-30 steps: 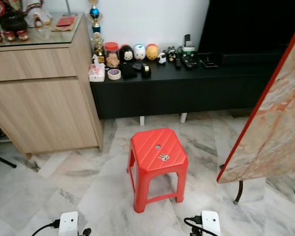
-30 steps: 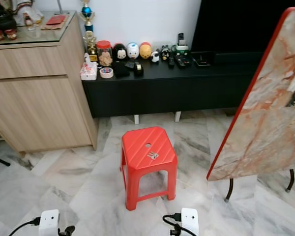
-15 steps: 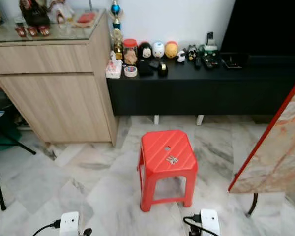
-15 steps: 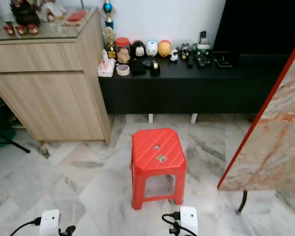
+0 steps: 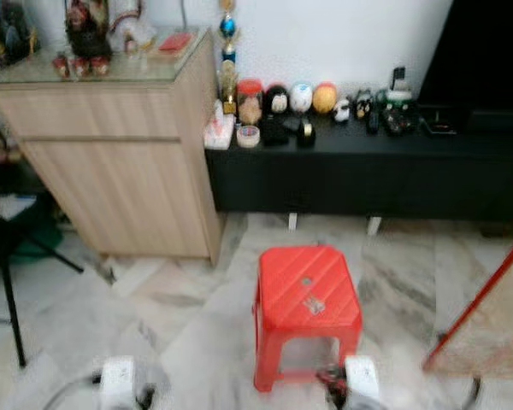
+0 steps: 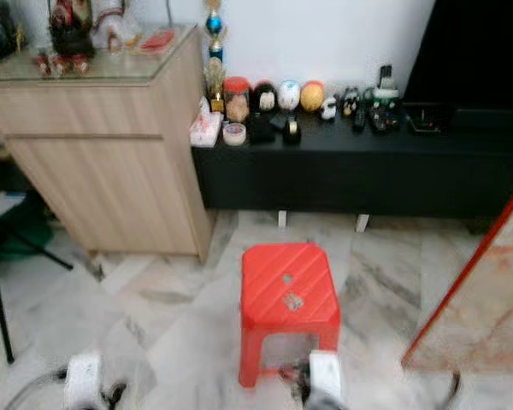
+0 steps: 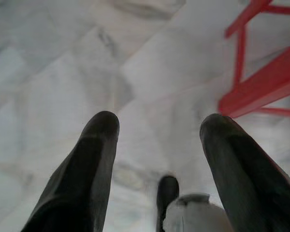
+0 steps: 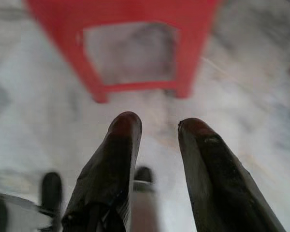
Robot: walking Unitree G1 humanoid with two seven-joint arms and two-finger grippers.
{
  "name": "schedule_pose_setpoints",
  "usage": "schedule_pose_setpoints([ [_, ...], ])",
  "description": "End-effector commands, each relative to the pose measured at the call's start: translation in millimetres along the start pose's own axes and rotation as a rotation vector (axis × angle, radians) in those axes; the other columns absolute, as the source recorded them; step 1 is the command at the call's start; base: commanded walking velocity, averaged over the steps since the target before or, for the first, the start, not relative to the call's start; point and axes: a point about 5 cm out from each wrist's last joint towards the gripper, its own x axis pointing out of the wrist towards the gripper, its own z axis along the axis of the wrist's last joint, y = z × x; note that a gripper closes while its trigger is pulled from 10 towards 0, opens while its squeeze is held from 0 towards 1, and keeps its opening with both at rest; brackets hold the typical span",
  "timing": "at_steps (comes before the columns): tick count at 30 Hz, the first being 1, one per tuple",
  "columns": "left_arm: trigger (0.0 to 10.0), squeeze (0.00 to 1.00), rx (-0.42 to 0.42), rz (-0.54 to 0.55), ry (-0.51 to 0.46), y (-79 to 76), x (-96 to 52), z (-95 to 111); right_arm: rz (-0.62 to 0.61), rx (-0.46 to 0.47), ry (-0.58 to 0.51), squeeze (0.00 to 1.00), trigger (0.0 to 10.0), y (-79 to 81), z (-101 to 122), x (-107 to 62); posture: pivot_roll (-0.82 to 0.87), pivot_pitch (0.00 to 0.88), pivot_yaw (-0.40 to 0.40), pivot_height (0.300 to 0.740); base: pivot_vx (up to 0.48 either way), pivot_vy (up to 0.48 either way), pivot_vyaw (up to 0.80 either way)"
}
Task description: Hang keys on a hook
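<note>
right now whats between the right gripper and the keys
Only the red stool itself: the keys lie on its seat, and the right gripper hangs low before its legs, bare marble floor beneath, per the right wrist view.

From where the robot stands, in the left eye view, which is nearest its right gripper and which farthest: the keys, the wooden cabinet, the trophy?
From the right gripper:
1. Keys, on the red stool just ahead.
2. Wooden cabinet, ahead, leftward.
3. Trophy, by the back wall.

Glossy red plastic stool [image 5: 308, 295], polished marble floor [image 5: 154, 316]
</note>
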Motion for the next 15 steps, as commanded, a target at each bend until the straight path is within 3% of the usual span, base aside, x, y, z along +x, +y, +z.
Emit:
schedule_pose_setpoints([
  [1, 10.0, 0.0, 0.018, 0.028, 0.008, 11.7, -1.2, -1.1, 0.031, 0.01, -0.023, 0.0, 10.0, 13.3, 7.6, 1.7, 0.02, 0.0, -0.017, 0.74, 0.285, 0.0, 0.0],
  [8, 10.0, 0.0, 0.017, 0.026, 0.003, 10.4, -0.8, 0.1, 0.045, -0.009, -0.036, 0.0, 10.0, 13.9, 9.3, 1.7, 0.02, 0.0, -0.017, 0.74, 0.284, 0.0, 0.0],
  [15, 10.0, 0.0, 0.017, 0.025, -0.002, 9.8, -0.7, 0.9, 0.047, -0.003, -0.042, 0.0, 10.0, 13.7, 9.5, 1.6, 0.02, 0.0, -0.018, 0.74, 0.283, 0.0, 0.77],
])
